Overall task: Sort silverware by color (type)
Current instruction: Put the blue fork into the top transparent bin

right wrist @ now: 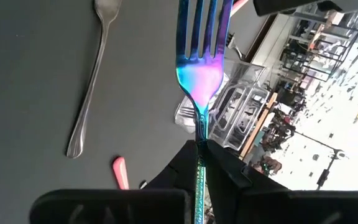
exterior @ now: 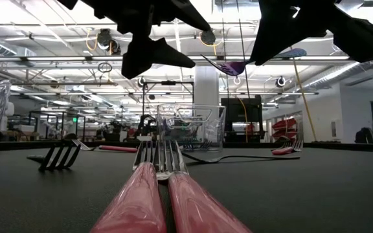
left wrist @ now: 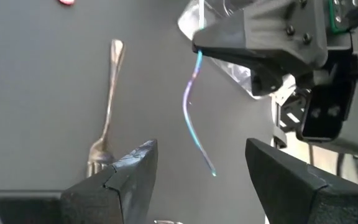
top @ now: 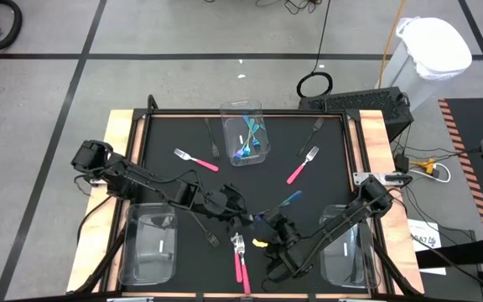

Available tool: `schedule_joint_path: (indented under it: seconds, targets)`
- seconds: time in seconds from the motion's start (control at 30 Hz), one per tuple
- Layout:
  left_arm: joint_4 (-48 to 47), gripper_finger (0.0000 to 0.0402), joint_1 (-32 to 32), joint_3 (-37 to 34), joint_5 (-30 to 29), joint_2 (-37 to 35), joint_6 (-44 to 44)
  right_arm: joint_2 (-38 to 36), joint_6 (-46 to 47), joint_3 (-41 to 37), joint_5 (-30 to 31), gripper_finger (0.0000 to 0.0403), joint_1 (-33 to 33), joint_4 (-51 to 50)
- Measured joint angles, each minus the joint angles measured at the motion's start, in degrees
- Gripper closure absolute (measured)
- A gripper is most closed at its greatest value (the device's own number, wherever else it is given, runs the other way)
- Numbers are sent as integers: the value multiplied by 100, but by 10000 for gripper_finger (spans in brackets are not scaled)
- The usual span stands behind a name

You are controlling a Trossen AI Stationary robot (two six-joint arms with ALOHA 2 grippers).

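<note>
Silverware is spread over the black surface [top: 325,180], with one piece held in the air. Iridescent blue fork [right wrist: 201,59] is in the right gripper [right wrist: 199,152], jaws clamped narrow on its handle, tines pointing away from the wrist; it sits above the surface near the front centre. Left gripper [left wrist: 201,165] hovers just beside it, jaws wide, nothing between them; the blue fork's tined head passes in front of that gap in the left wrist view.

Two pink-handled forks [top: 241,262] lie side by side at the front edge, touching, tines toward the middle. Two more pink forks lie further back: one left of centre [top: 195,159], one right of centre [top: 301,165]. Dark fork [top: 313,134] lies near the back right. Another dark fork [exterior: 60,154] rests at front left.

Clear bin at the back centre [top: 243,113] holds several blue-handled pieces [top: 250,143]. Clear bin front left [top: 149,247] and clear bin front right [top: 342,252] sit at the corners.
</note>
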Motion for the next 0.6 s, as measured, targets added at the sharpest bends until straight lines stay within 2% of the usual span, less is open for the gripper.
schedule_joint_path:
  seconds: [0.37,0.6]
  targets:
    - [114,159,34,6,267,146,-8,2,2,0,9,387,-11,163]
    - [174,159,105,7,363,217,-449,1,2,0,117,387,-15,213]
